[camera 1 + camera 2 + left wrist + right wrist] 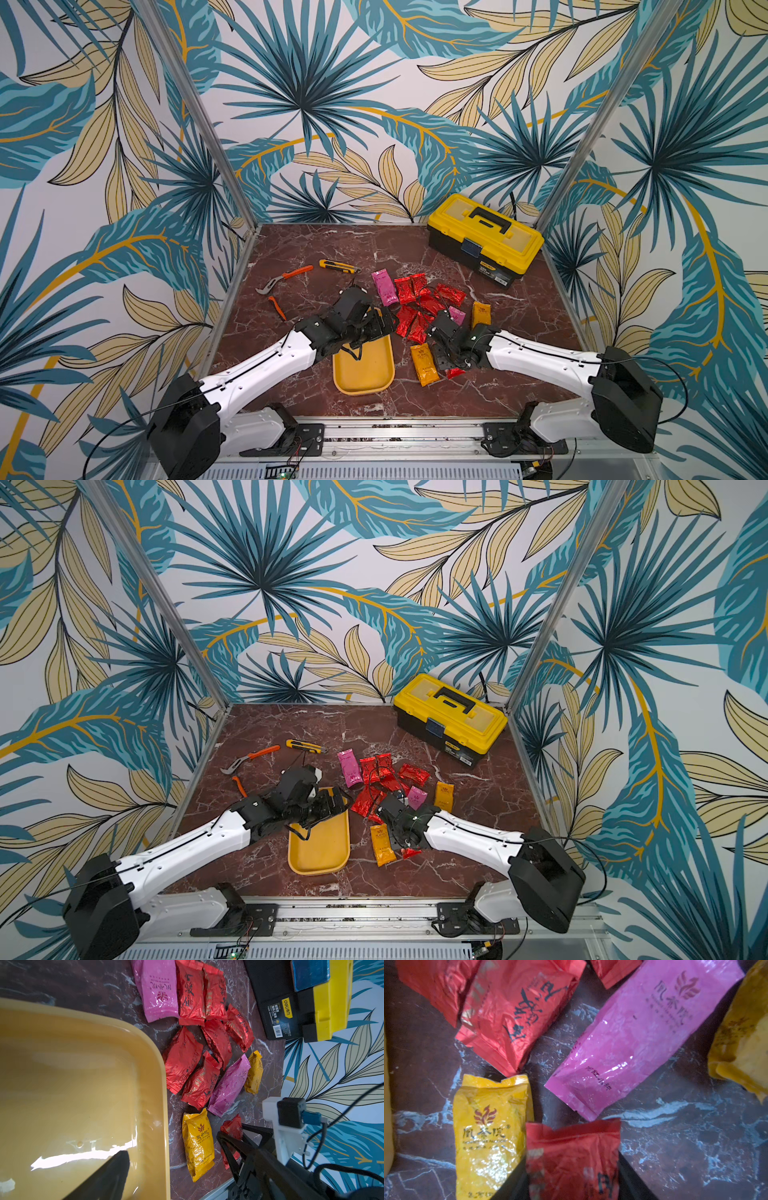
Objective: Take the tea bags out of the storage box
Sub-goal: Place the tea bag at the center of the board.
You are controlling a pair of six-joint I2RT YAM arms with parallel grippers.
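My left claw [380, 326] hangs with its jaws wide apart above the far end of the storage box [365, 376]. The box sits toward the near edge of the bench [519, 324], about midway along. My right claw [573, 1157] is clamped on a red tea bag [572, 1142] low over the bench, near the box's right side. The other tea bags [415, 297] lie scattered on the bench between the box and the toolbox [486, 237] in the far right corner.
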